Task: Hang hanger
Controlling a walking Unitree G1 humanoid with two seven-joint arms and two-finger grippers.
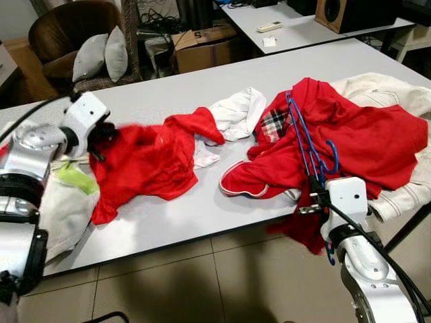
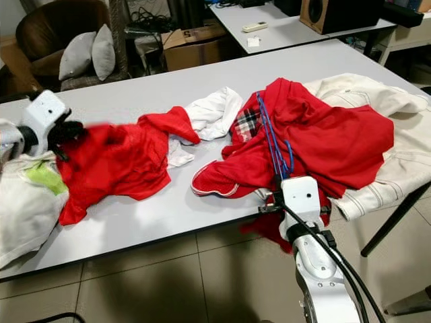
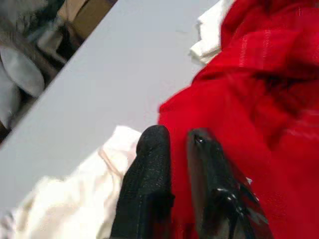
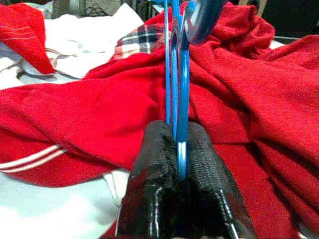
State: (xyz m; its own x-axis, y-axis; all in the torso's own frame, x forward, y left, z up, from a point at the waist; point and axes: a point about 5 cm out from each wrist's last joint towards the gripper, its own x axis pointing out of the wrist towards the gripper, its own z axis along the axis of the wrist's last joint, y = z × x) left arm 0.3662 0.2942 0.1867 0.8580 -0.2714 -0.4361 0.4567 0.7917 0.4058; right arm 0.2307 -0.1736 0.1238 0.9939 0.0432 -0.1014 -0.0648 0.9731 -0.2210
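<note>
Halfway at best, I'd say: the right end effector (image 4: 178,149) is clamped on the blue hanger (image 1: 303,138), which lies on the red garment (image 1: 363,134) on the table (image 1: 202,202). Left end effector (image 3: 177,149) pinches a red shirt (image 1: 145,165). Hanging it up remains

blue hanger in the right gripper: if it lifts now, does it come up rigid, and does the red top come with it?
The blue hanger looks like thin rigid plastic, so probably stiff and light. The right gripper pinches one thin bar, so it may swing or pivot. It lies across the floppy red garment; whether it is threaded through is unclear, so cloth may drag along.
</note>
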